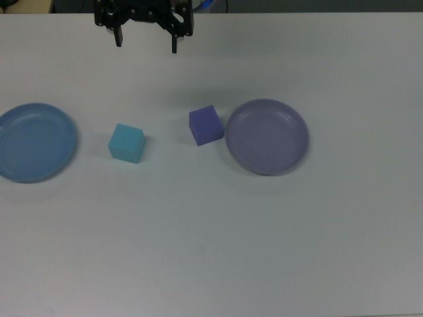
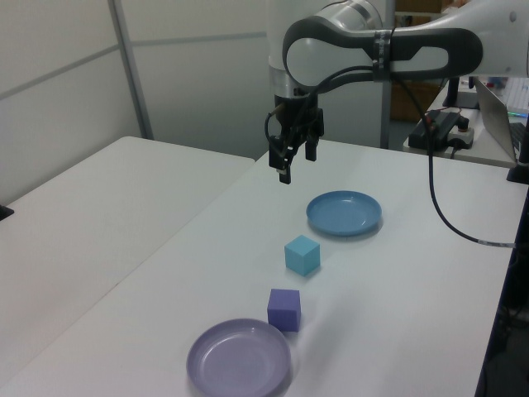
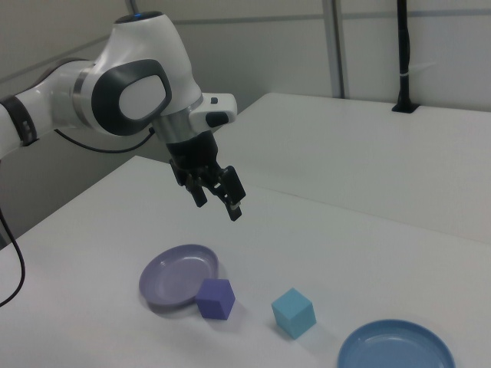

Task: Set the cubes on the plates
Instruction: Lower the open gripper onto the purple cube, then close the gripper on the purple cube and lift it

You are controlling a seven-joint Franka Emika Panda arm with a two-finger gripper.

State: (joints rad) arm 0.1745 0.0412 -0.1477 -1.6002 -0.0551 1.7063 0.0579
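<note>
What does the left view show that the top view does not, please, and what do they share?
Only the left view shows the white arm above the hand, a black cable hanging from the arm, a second table beside this one, and that the hand hangs clear above the surface. Only the top view shows the row from straight above, with the purple cube nearly touching the lavender plate. Both show the open hand, the blue plate, the cyan cube, and both cubes off the plates.
</note>
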